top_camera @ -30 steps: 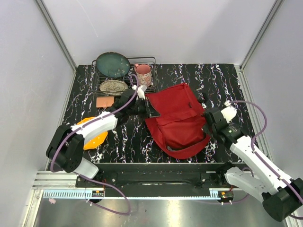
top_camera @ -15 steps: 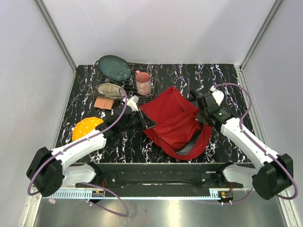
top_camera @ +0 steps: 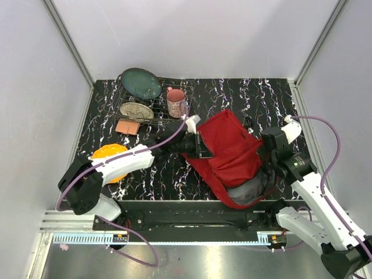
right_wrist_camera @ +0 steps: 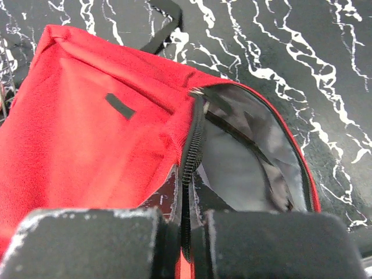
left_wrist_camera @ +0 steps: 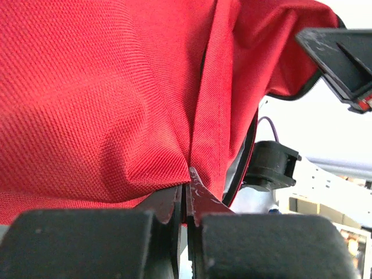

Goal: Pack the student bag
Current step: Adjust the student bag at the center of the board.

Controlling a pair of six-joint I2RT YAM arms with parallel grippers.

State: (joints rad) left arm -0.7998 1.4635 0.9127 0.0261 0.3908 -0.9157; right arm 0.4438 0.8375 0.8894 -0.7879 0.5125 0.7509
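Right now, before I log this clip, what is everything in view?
student bag: one, dark red, centre-right on the table, main zip open, grey lining showing
table: one, black with white veins
wire rack: one, dark, back left
green plate: one, dark green, on the rack
dish: one, patterned beige, rack front
mug: one, pink, rack's right end
square pad: one, brownish-orange, before the rack
orange plate: one, left, partly under the left arm
left arm: white-black, jaws shut on bag fabric
right arm: white-black, jaws shut on the bag's zip edge
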